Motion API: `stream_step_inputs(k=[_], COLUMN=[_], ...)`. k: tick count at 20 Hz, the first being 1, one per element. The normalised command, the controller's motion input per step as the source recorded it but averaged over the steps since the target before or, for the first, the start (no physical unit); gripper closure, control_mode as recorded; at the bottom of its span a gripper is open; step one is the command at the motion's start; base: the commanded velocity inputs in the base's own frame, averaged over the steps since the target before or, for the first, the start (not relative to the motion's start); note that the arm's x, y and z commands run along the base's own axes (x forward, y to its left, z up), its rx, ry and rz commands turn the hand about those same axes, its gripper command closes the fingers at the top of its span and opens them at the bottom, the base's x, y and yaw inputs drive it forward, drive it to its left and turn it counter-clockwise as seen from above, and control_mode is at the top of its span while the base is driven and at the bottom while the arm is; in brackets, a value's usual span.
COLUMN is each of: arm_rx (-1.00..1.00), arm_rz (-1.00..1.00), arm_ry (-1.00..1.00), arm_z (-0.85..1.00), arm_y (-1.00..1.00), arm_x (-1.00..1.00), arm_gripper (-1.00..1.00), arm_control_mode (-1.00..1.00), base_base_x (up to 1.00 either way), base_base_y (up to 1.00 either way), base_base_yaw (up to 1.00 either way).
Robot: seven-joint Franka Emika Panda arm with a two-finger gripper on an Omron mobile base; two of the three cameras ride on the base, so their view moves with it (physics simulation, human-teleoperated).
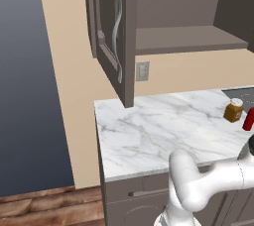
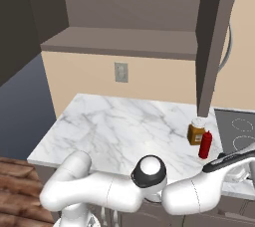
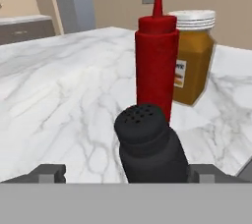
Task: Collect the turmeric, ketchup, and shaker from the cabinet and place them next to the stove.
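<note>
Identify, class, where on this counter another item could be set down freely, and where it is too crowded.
Free: the wide marble counter between the open cabinet door and the turmeric, out to its left edge. Also free: the cabinet shelf. Crowded: beside the stove, where turmeric, ketchup and the black shaker cluster, with the open tool around the shaker.

- A white, grey-veined marble countertop (image 1: 149, 136) sits over grey-brown base cabinets with drawer fronts (image 1: 134, 197).
- The beige wall (image 2: 154, 79) carries a pale switch plate (image 2: 121, 72).
- Brown wood-plank floor (image 1: 47, 207) lies beside a dark blue-grey wall (image 1: 25, 81).
</note>
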Motion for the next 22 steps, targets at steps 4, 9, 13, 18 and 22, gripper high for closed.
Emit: stream_step_inputs(k=[4, 9, 13, 18, 22], arm_rx=[0.0, -0.01, -0.01, -0.01, 0.0], arm_rz=[-0.04, -0.04, -0.03, 0.0, 0.0], arm_ry=[-0.09, -0.1, -0.15, -0.11, -0.09], arm_z=[0.36, 0.42, 0.3, 0.04, 0.0], arm_y=[0.44, 0.26, 0.58, 0.74, 0.78], arm_x=[-0.11, -0.1, -0.33, -0.57, -0.69], arm_gripper=[-1.0, -1.0, -1.0, -1.0, -1.0], arm_control_mode=[-1.0, -1.0, -1.0, -1.0, -1.0], base_base_x=[0.0, 0.0, 0.0, 0.0, 0.0], base_base_y=[0.0, 0.0, 0.0, 0.0, 0.0], base_base_yaw=[0.0, 0.0, 0.0, 0.0, 0.0])
